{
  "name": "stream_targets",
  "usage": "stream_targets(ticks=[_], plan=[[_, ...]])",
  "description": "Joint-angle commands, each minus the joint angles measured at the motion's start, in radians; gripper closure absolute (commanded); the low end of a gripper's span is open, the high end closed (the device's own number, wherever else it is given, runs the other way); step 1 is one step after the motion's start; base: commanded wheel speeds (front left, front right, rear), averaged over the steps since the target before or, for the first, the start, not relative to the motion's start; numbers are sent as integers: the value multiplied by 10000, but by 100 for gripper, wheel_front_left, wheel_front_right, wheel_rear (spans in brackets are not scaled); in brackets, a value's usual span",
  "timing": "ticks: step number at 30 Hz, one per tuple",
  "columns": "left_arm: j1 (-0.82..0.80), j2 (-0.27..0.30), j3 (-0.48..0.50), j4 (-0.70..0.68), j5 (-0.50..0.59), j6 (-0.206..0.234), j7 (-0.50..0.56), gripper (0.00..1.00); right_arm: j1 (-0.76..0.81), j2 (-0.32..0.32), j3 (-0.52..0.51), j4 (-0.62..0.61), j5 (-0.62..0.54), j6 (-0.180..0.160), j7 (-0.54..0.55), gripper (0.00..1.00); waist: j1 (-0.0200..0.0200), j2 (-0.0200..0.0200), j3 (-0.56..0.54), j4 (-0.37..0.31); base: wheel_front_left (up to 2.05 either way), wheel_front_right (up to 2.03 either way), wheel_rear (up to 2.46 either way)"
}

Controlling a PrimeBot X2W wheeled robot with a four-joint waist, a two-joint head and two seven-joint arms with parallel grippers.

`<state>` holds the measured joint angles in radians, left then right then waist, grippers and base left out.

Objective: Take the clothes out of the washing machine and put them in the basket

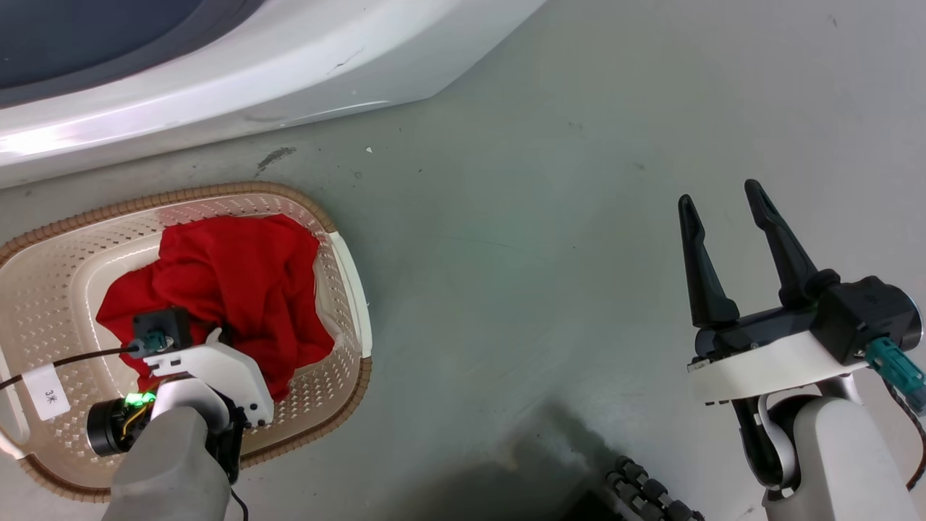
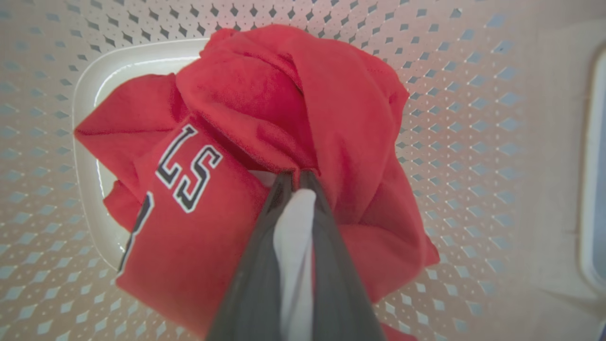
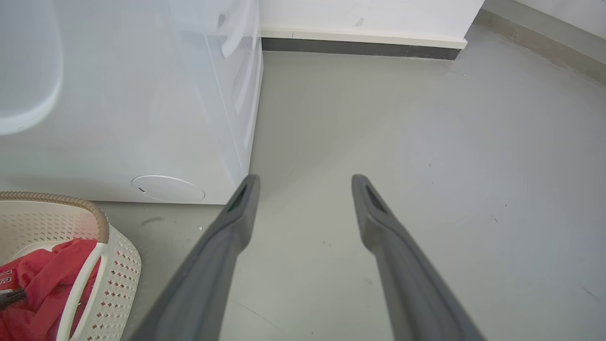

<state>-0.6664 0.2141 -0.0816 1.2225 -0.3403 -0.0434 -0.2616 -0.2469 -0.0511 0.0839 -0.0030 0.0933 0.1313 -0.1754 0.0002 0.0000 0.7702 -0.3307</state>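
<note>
- The left gripper (image 2: 296, 176) points down into the cream perforated plastic basket with a brown woven rim (image 1: 217, 192), at 8 o'clock in the head view; its fingers are closed on a fold of the bright red soft fabric garment with white lettering (image 2: 284, 94), with white cloth pinched between them.
- In the left wrist view the garment sits right at the fingertips and spreads toward 12 and 8 o'clock; its long axis runs roughly from 1 to 7 o'clock; it lies inside the basket walls.
- The right gripper (image 1: 719, 192) hangs at 4 o'clock in the head view over the grey floor (image 1: 542, 253), fingers spread wide and empty, well apart from the basket; the left arm is the nearer.
- The large white washing machine (image 1: 217, 72) stands at 11 o'clock, near the basket's far rim; nothing blocks the way up.
- Likely next: open the left fingers and lift clear; the cloth may cling.
</note>
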Motion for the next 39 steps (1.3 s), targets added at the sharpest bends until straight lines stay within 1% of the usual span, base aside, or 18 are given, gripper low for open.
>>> stream_targets(ticks=[1,3,6,10,14,20,25,29,34,39], plan=[[-191,31,-9,137,-43,50,-45,89,-152,16,34,30,57,-10,-52,0,-2,0,-36,2,0,0,0],[-211,-2,-38,262,-51,44,-46,0,-202,15,38,94,105,-9,-83,0,-2,0,-122,8,0,0,0],[-146,-81,-60,351,-66,37,-46,0,-214,15,23,181,115,-10,-114,0,-2,0,-309,34,0,0,0],[229,-227,-8,485,-218,-49,-38,0,-172,15,-26,473,-27,-10,-137,0,-2,0,-1022,138,0,0,0],[751,-413,95,294,-332,-111,-38,0,64,13,-119,797,-147,-10,-120,0,-2,0,-2181,346,0,0,0],[1875,-674,361,-549,-415,-201,-38,0,619,12,-324,1124,-355,-10,90,0,-2,0,-4085,763,0,0,0],[2714,-893,475,-1708,-142,-114,-39,0,1206,12,-518,1086,-717,-9,408,0,-2,0,-5470,1243,0,0,0],[3229,-1005,625,-2836,159,-38,-39,0,1562,12,-607,826,-929,-10,620,0,-2,0,-6215,1585,0,0,0],[3758,-1106,815,-4509,625,10,-38,0,2006,13,-890,529,-913,-9,852,0,-2,0,-6841,2075,0,0,0],[4264,-1182,908,-6497,1172,70,-41,0,2506,13,-1098,309,-945,-9,1017,0,-2,0,-7233,2570,0,0,0]])
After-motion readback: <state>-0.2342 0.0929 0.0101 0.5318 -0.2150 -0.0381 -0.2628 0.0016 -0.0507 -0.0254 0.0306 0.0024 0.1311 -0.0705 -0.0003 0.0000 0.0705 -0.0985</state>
